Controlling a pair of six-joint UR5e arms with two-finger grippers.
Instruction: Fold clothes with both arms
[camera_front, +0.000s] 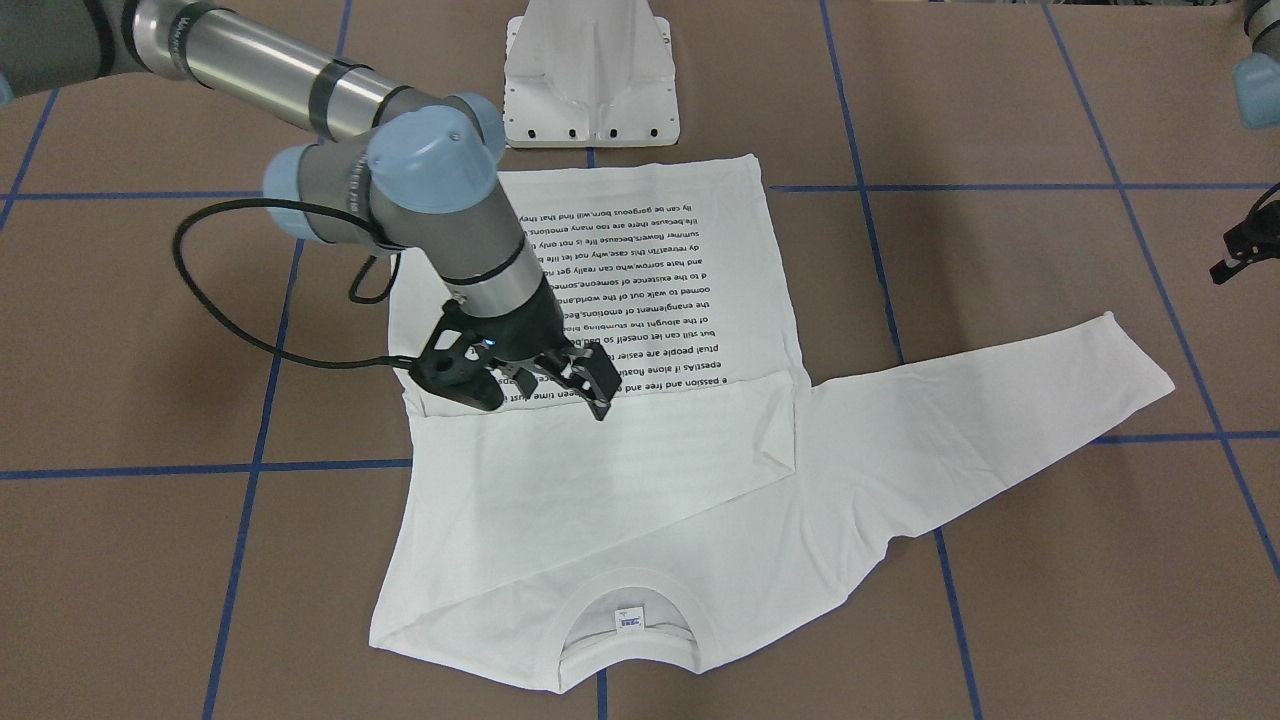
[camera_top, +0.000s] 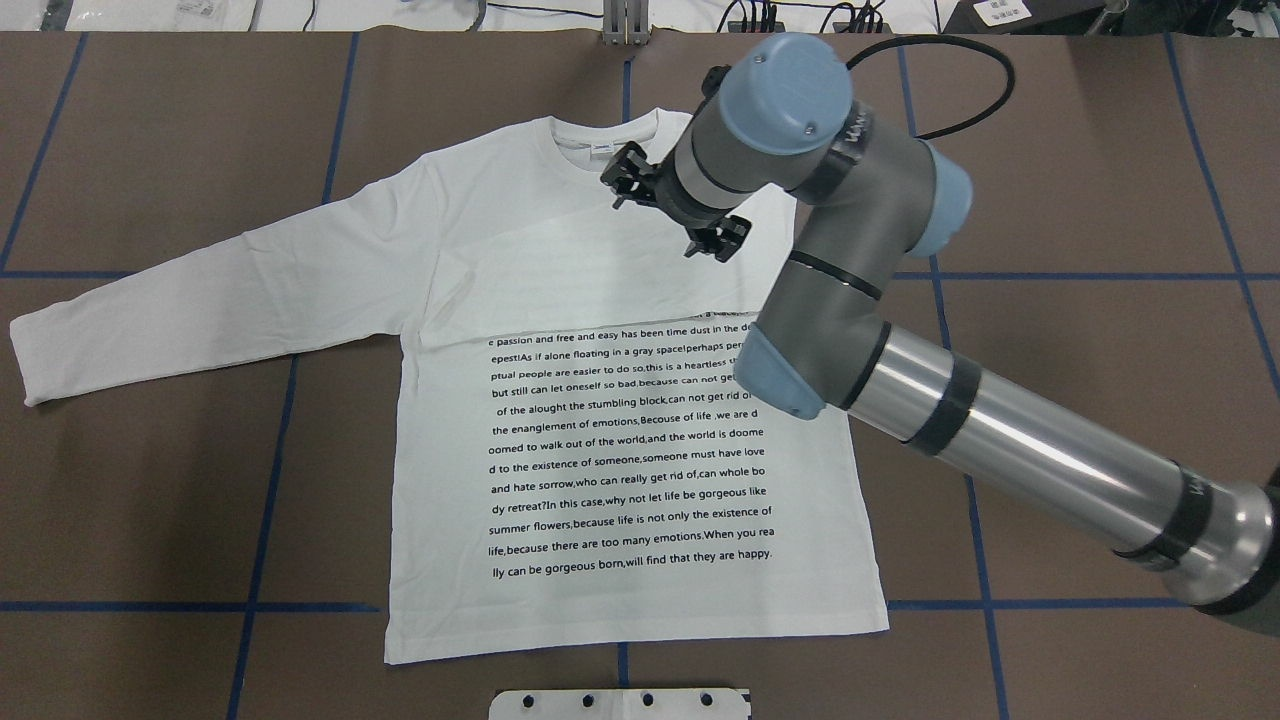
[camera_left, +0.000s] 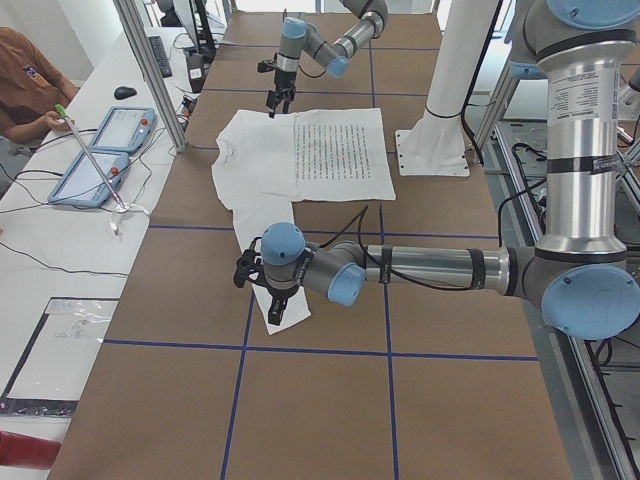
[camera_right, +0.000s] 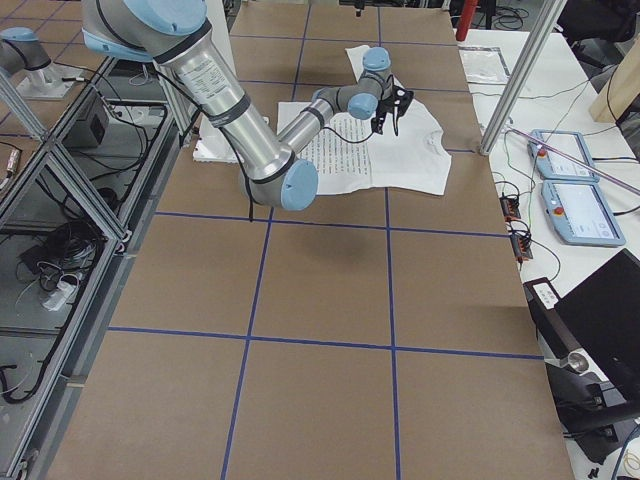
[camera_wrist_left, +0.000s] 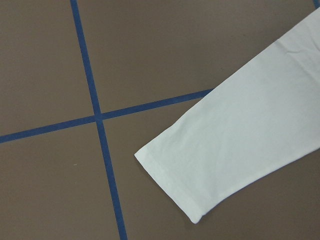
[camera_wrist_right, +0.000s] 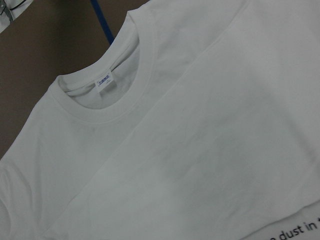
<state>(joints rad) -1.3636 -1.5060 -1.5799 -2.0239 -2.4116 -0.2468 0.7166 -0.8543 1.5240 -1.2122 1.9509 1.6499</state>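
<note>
The white long-sleeved T-shirt (camera_top: 620, 450) lies flat, text side up, with its neck label (camera_front: 628, 620) at the far end from the robot base. One sleeve is folded across the chest (camera_front: 600, 470). The other sleeve (camera_top: 200, 290) stretches out flat, and its cuff shows in the left wrist view (camera_wrist_left: 170, 180). My right gripper (camera_front: 545, 400) hovers open and empty over the folded sleeve below the collar (camera_wrist_right: 100, 105). My left gripper (camera_left: 258, 285) hangs over the outstretched cuff. Only a sliver of it shows at the front view's edge (camera_front: 1240, 245), but it is open.
The white pedestal base (camera_front: 590, 80) stands at the shirt's hem end. Blue tape lines (camera_wrist_left: 97, 117) cross the brown table. A side table with tablets (camera_left: 100, 150), an operator and aluminium posts (camera_left: 150, 70) lie beyond the far edge.
</note>
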